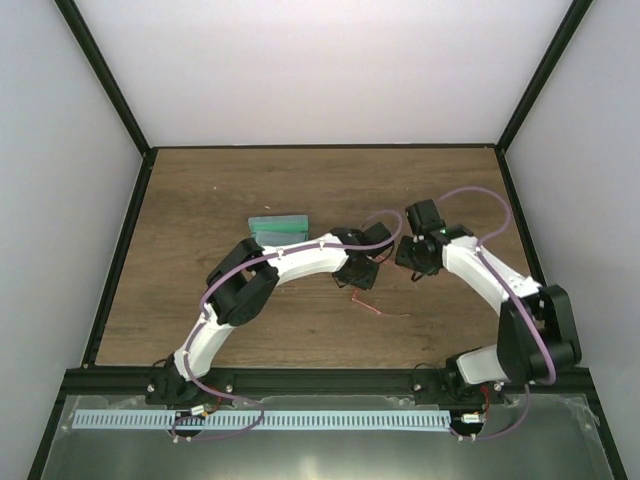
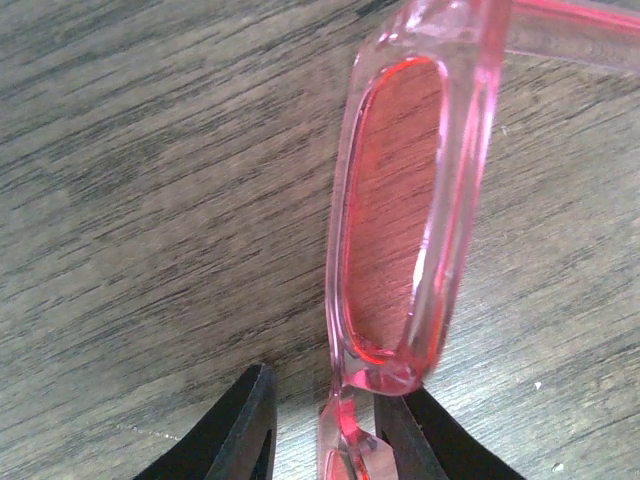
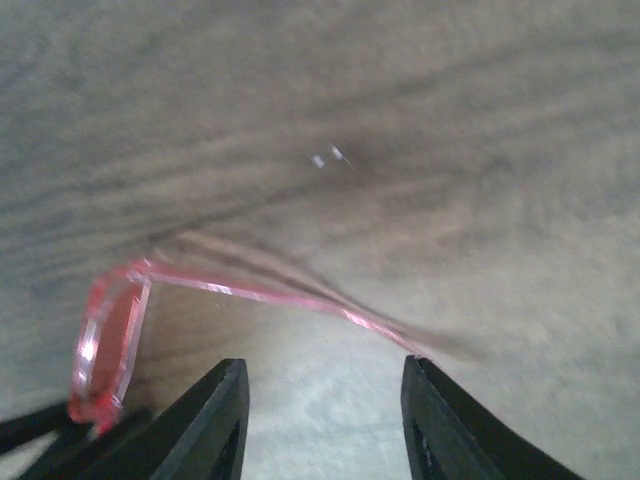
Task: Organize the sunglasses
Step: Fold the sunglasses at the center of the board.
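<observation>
- Left wrist: left gripper (image 2: 335,400) straddles the sunglasses (image 2: 400,200) frame, 1 finger (image 2: 415,445) touching; firm hold, cannot tell.
- Right gripper (image 3: 325,365) spread, empty.
- Sunglasses upright mid-table (image 2: 150,200), 1 temple (image 3: 260,290) unfolded.
- Case (image 1: 278,225) beyond; folding and casing likely remain.

Top view — bright, even, diffuse light. The white walls (image 1: 330,70) sit close to washed out, with no hard glare. Shadows under the arms (image 1: 300,262) on the table (image 1: 200,200) are soft and short. Wide lens: the enclosure's black edges splay outward toward the corners. Detail is small but in focus.

Left wrist view: flat light, wood grain crisp. The sunglasses (image 2: 400,200) sit very near the lens and their lowest part goes soft. A thin white glint runs along the frame's inner rim.

Right wrist view — heavy blur throughout. Grain is smeared into streaks, the red temple ghosts double, and the lower tabletop looks pale and hazy.
</observation>
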`<state>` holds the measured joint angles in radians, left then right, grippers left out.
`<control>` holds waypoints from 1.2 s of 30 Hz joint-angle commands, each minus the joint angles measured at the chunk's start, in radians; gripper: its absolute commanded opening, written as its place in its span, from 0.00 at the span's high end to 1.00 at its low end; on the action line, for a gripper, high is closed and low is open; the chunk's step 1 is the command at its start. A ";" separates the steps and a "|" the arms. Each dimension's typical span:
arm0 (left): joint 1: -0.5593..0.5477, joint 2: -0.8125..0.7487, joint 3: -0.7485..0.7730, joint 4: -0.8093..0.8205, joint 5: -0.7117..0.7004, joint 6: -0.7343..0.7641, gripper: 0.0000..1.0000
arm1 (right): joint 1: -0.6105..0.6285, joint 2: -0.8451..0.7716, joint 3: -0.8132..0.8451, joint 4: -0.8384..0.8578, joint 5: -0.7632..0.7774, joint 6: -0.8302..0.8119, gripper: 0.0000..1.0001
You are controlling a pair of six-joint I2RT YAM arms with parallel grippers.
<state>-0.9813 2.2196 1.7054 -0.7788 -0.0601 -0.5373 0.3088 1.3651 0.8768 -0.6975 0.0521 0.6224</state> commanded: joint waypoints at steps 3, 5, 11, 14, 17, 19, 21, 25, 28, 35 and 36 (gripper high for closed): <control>0.004 0.000 -0.007 0.014 0.011 0.021 0.77 | -0.015 0.143 0.114 0.103 -0.030 -0.088 0.66; 0.007 0.001 -0.009 0.016 0.017 0.023 0.86 | -0.016 0.169 0.120 0.118 -0.052 -0.102 0.66; 0.021 0.000 -0.015 0.012 0.023 0.024 0.89 | -0.016 0.163 0.067 0.160 -0.094 -0.136 0.53; 0.025 0.000 -0.016 0.012 0.024 0.027 0.89 | -0.015 0.167 0.031 0.184 -0.126 -0.139 0.53; 0.027 0.003 -0.016 0.012 0.023 0.029 0.88 | -0.015 0.166 0.010 0.206 -0.167 -0.147 0.53; 0.029 0.006 -0.016 0.010 0.028 0.031 0.88 | -0.014 0.165 -0.002 0.218 -0.191 -0.157 0.53; 0.029 0.010 -0.014 0.011 0.033 0.032 0.88 | -0.015 0.176 -0.015 0.221 -0.193 -0.159 0.53; 0.029 0.012 -0.012 0.013 0.039 0.035 0.88 | -0.015 0.223 -0.035 0.234 -0.173 -0.155 0.55; 0.029 0.012 -0.013 0.014 0.039 0.035 0.88 | -0.015 0.252 -0.039 0.231 -0.163 -0.146 0.61; 0.031 0.018 -0.011 0.019 0.058 0.029 0.88 | -0.015 0.273 -0.034 0.209 -0.175 -0.102 0.88; 0.031 0.021 -0.010 0.019 0.062 0.027 0.88 | -0.015 0.273 -0.032 0.209 -0.188 -0.090 0.89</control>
<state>-0.9485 2.2196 1.6997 -0.7185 -0.0322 -0.5156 0.3111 1.6081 0.8478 -0.4812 -0.1513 0.4812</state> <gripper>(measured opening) 0.119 0.131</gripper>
